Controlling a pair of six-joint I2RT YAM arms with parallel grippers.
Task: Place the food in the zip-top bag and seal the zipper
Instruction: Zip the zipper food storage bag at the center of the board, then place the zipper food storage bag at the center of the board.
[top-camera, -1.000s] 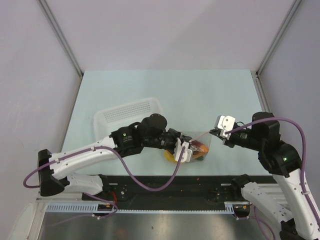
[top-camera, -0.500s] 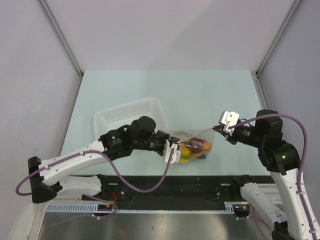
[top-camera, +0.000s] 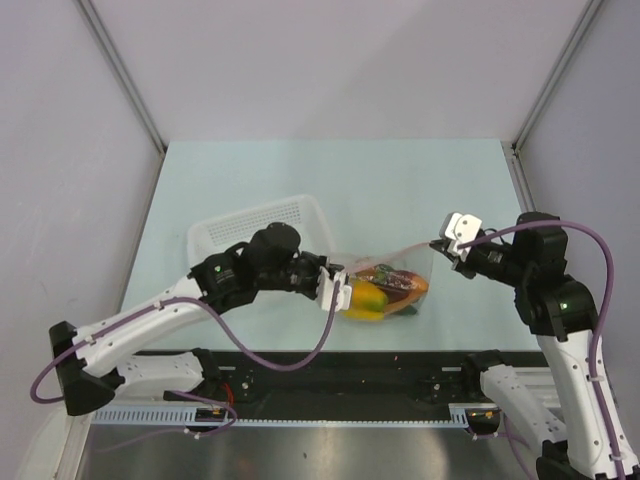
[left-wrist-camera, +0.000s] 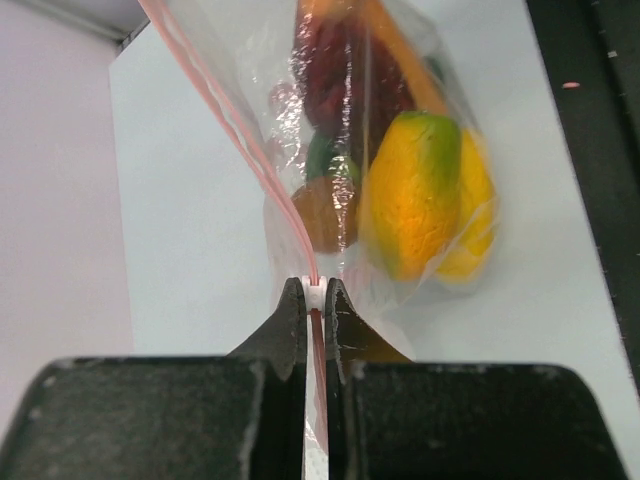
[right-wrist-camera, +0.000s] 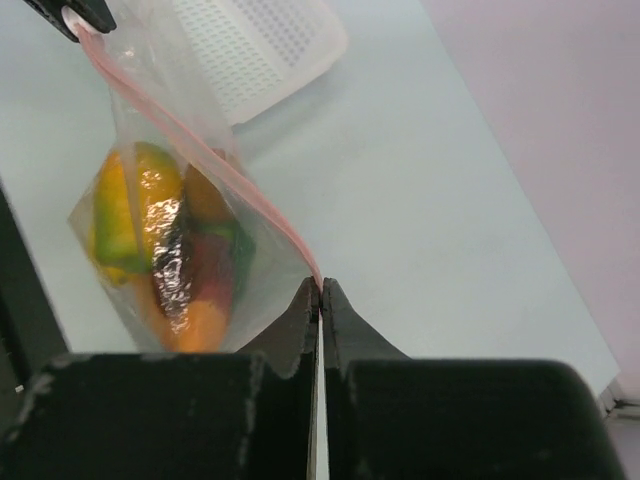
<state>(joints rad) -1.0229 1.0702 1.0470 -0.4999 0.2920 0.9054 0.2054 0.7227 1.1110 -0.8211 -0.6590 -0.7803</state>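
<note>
The zip-top bag (top-camera: 400, 272) hangs stretched between my two grippers, just above the table. The food (top-camera: 372, 296) is inside it: a yellow-orange fruit with a green patch (left-wrist-camera: 420, 200), a reddish-brown piece (left-wrist-camera: 335, 90) and green bits. My left gripper (top-camera: 335, 285) is shut on the zipper (left-wrist-camera: 228, 118) at its white slider (left-wrist-camera: 315, 293), at the bag's left end. My right gripper (top-camera: 440, 248) is shut on the zipper's right corner (right-wrist-camera: 315, 275). The pink strip (top-camera: 385, 256) runs taut between them. The bag and food also show in the right wrist view (right-wrist-camera: 165, 250).
The white slotted basket (top-camera: 262, 224) stands behind my left arm, left of the bag, and shows in the right wrist view (right-wrist-camera: 262, 50). The pale table (top-camera: 400, 190) stretches behind the bag. The black front rail (top-camera: 400, 375) lies just below it.
My left gripper has slid left along the zipper, away from my right gripper. My right gripper has shifted slightly right and back. The bag now hangs stretched wider between them.
</note>
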